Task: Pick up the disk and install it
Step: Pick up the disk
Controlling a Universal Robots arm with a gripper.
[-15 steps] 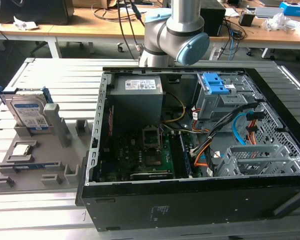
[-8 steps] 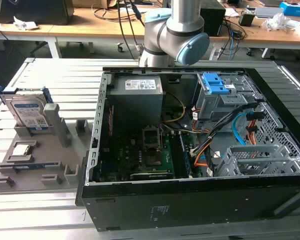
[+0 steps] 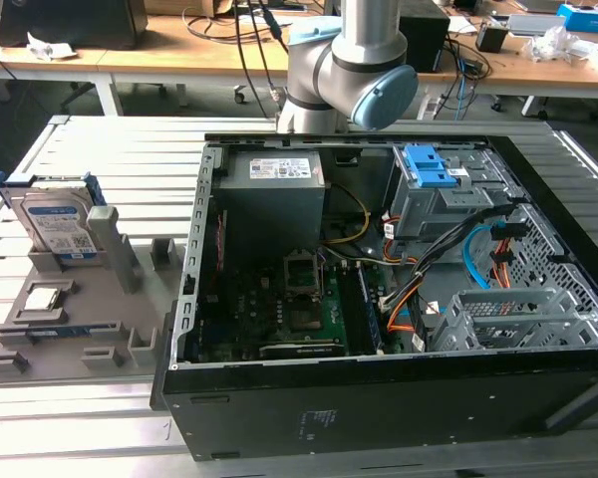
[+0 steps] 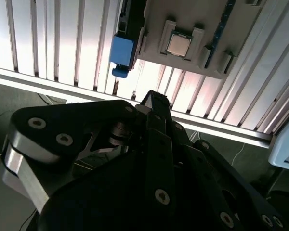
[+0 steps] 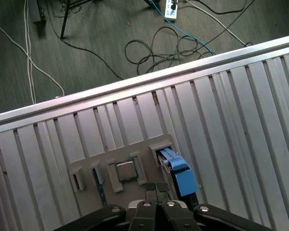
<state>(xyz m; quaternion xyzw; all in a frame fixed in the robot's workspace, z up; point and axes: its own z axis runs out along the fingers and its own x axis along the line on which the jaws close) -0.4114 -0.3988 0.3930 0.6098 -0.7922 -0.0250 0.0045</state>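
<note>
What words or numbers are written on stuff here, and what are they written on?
Silver metal disk with blue plastic frame: white-and-blue label, print too small to read.
Grey metal power supply box: white sticker, too blurred to read.
Black metal computer case: tiny white marks on its outer wall, unreadable.
Small square silver chip in the second wrist view: no readable marking.

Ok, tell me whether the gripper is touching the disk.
Apart. In the exterior view the disk stands in its grey holder with nothing against it; the first wrist view shows the gripper well above.
</note>
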